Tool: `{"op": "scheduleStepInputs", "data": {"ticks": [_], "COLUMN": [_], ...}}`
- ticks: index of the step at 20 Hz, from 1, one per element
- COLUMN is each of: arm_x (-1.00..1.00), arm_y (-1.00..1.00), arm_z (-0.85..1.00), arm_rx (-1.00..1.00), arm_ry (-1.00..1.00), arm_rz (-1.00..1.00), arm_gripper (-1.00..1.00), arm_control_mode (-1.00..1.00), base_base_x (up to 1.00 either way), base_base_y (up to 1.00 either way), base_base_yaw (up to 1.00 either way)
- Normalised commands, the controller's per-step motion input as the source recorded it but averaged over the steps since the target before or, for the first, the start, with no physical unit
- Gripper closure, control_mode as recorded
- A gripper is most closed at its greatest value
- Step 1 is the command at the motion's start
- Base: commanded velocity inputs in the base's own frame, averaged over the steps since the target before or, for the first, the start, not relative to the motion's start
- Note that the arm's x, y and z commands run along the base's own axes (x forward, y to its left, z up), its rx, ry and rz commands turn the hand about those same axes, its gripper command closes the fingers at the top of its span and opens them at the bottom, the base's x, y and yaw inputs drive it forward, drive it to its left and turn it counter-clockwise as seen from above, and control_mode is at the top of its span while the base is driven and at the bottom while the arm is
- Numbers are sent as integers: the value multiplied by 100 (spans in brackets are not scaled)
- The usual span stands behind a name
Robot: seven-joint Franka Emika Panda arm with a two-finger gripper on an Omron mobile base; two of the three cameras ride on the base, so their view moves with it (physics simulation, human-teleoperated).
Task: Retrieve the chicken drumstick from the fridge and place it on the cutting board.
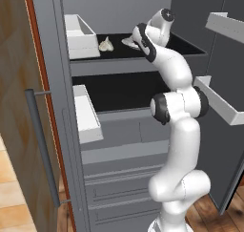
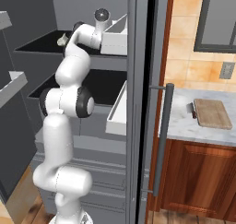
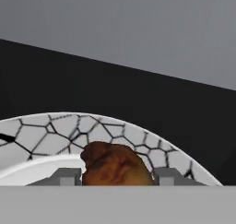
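The reddish-brown chicken drumstick [image 3: 115, 165] lies on a white plate [image 3: 50, 133] with a dark crackle pattern, on the dark upper shelf [image 1: 186, 45] of the open grey fridge [image 1: 119, 126]. My gripper [image 3: 117, 176] reaches into that shelf, with one fingertip touching each side of the drumstick, shut on it. In the left base view the arm [image 1: 164, 59] hides the hand and the meat. The light-brown cutting board [image 2: 212, 113] rests on the marble counter to the right of the fridge.
A white garlic bulb [image 1: 106, 44] sits on the same shelf left of the plate. White bins [image 1: 78, 35] hang on the left side and white door shelves [image 1: 221, 102] stick out on the right. The long bar handle [image 2: 162, 140] stands between fridge and counter.
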Motion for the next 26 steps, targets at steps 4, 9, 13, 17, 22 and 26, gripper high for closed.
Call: {"op": "scheduleStepInputs", "data": {"ticks": [4,9,13,17,22,26], "arm_x": [0,-8,-6,-11,-84,-100], "arm_y": [0,0,0,0,0,3], "arm_z": [0,1,2,1,45,37], "arm_rx": [0,0,0,0,3,3], "arm_ry": [0,-19,-16,-3,-18,-20], "arm_rz": [0,0,0,0,0,0], "arm_gripper": [100,100,100,100,100,100], "arm_control_mode": [-100,-100,-100,-100,-100,-100], "base_base_x": [0,0,0,0,0,0], "base_base_y": [0,0,0,0,0,0], "base_base_yaw": [0,0,0,0,0,0]}}
